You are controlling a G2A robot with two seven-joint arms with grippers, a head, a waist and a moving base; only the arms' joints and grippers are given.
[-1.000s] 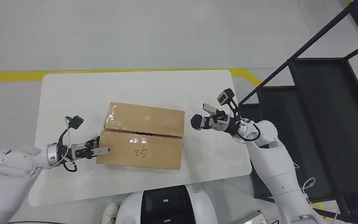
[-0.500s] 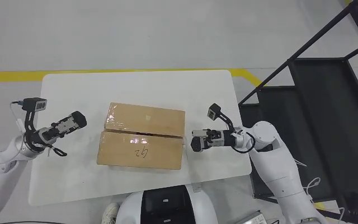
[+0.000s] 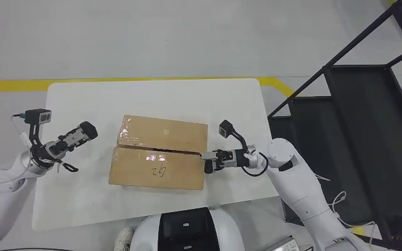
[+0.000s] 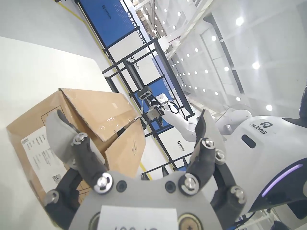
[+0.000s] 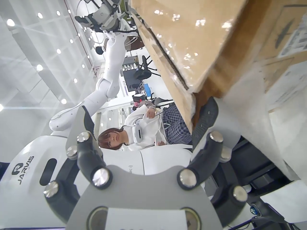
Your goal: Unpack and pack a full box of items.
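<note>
The box (image 3: 160, 152) sits in the middle of the counter (image 3: 75, 100), long side toward the robot. Its two top flaps (image 3: 157, 169) are folded down and meet at a seam (image 3: 161, 150) that runs its full length. In the left wrist view the flaps look a little raised at that end rather than lying flat, so I judge the top is loose but not yet opened, and the unpacking proper is not yet begun. The right gripper (image 3: 207, 164) is at the box's right end, level with the seam, its fingers spread and holding nothing. In its own wrist view one finger (image 5: 206, 116) presses at the corner where a flap edge meets the end wall, while the other stands free in the air. That placing suits getting a finger under the flap to lever it up. The left gripper (image 3: 86, 131), likewise spread and empty, hangs above the counter well apart from the box's left end and points toward it. It is probably back there so the flaps have room to swing, and placed to take the other flap when needed.
</note>
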